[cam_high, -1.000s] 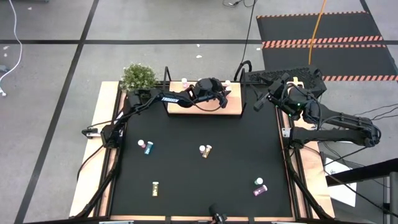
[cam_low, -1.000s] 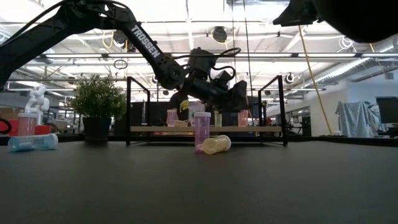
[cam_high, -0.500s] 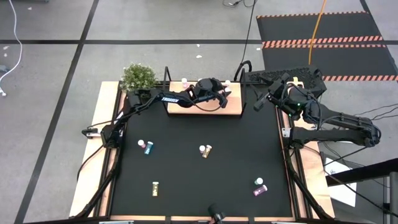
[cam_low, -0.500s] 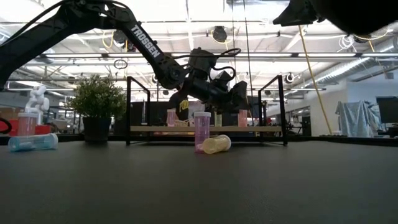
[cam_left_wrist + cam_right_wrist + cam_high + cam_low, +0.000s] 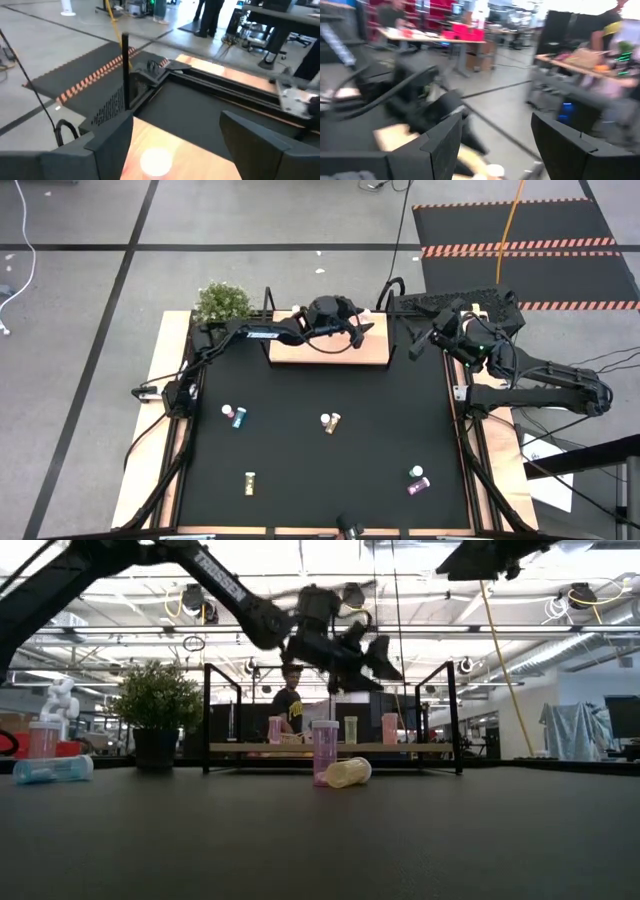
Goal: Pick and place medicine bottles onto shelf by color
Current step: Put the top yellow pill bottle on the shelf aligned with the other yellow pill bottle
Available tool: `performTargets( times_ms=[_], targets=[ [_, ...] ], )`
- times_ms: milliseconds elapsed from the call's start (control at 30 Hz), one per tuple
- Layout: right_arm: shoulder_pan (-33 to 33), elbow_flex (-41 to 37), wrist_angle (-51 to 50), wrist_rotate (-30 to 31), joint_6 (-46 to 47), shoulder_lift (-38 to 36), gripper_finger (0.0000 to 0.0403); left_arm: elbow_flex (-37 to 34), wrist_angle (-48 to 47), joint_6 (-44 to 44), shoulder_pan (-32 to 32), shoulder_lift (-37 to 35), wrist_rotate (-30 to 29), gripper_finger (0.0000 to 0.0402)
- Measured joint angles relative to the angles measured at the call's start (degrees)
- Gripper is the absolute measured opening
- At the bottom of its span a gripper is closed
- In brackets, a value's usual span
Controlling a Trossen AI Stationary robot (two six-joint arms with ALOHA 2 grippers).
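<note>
The shelf (image 5: pixel 300 348), a light wooden board with black posts, stands at the table's far edge. On it, in the low view, stand a pink bottle (image 5: pixel 275 729), a pale green one (image 5: pixel 350 729) and another pink one (image 5: pixel 390 728). My left gripper (image 5: pixel 375 652) hovers open above the shelf's right part. In its wrist view a white cap (image 5: pixel 156 162) shows below, between the spread fingers (image 5: pixel 107 145). Loose bottles lie on the black mat: a pink (image 5: pixel 228 411) and teal pair, a yellow and pink pair (image 5: pixel 330 421), a yellow one (image 5: pixel 249 480) and a green and purple pair (image 5: pixel 417 480). My right gripper (image 5: pixel 495 150) waits open, raised at the far right (image 5: pixel 418 348).
A potted plant (image 5: pixel 222 302) stands left of the shelf at the far left corner. Wooden rails (image 5: pixel 172 380) border the black mat. The shelf's black posts (image 5: pixel 206 715) rise at its corners. A person (image 5: pixel 290 705) stands in the room behind the shelf.
My left gripper has risen straight up from the shelf, and its fingers now stand wider apart. The bottles it stood in front of now show upright on the board below it. My right arm has kept still.
</note>
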Motion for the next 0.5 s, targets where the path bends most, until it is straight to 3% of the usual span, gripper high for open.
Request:
performTargets(
  times_ms=[133,300,400,500],
  targets=[
    [0.0,0.0,-0.08,-9.77,8.34,1.02,0.0232,0.04,-8.48,-1.62,-0.5,-5.87,4.02,0.0313],
    [0.13,-0.1,-0.02,-23.71,19.59,5.02,0.0217,0.0,-23.82,-0.69,-2.99,-13.38,4.54,0.0314],
    [1.55,-1.22,0.54,-27.31,24.66,8.34,0.0202,0.0,-31.91,0.29,-5.1,-18.0,4.51,0.0315],
    [4.17,-3.08,0.29,-27.17,31.71,11.69,0.0187,0.0,-38.59,-4.18,-6.88,-22.7,3.75,0.0315]
  ],
)
